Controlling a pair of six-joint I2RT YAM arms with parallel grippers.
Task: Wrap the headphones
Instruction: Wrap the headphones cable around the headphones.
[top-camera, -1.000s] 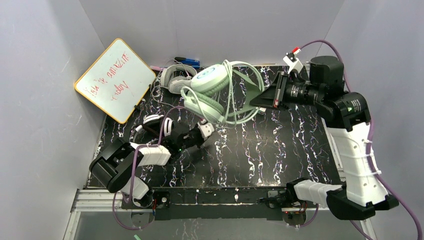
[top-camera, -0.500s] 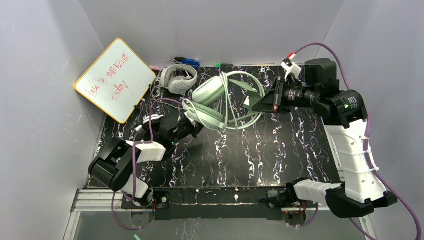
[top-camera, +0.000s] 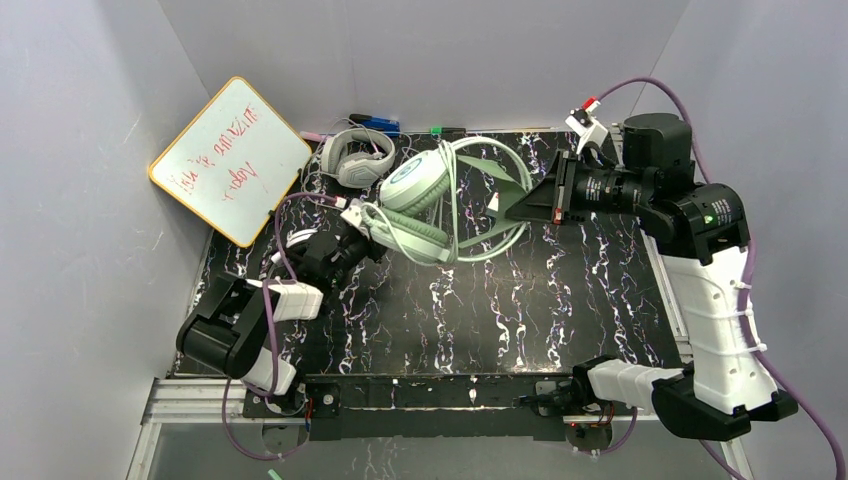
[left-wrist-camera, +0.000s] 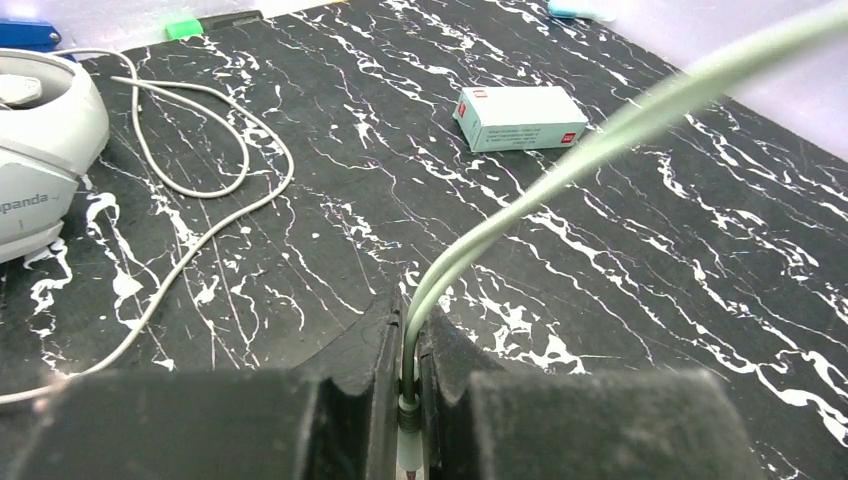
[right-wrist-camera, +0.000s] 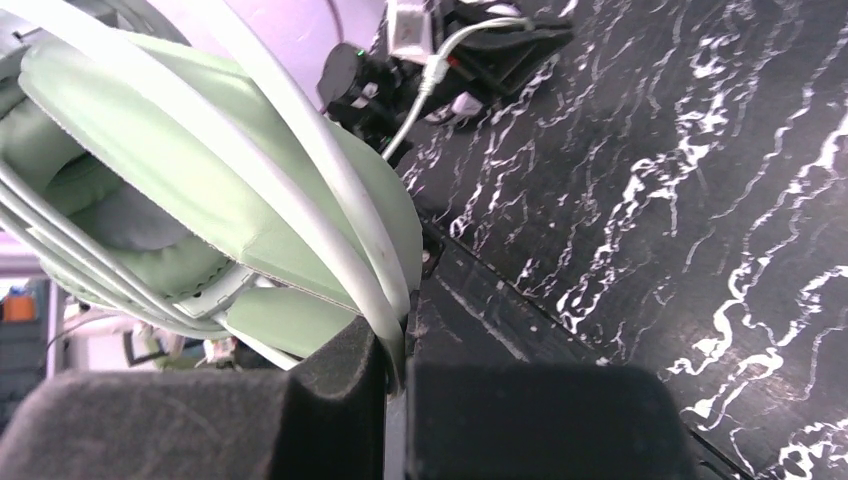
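Soft, even light — the headphones (right-wrist-camera: 200, 190) blur close to the lens.

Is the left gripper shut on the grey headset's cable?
No, the left gripper pinches the mint cable; the grey headset lies apart.

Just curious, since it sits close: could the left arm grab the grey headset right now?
Probably not: its jaws are shut on the green headset's cable, though the grey headset lies near with nothing between.

High overhead view from behind, two close wrist views; marbled table (top-camera: 520, 310) common to all.
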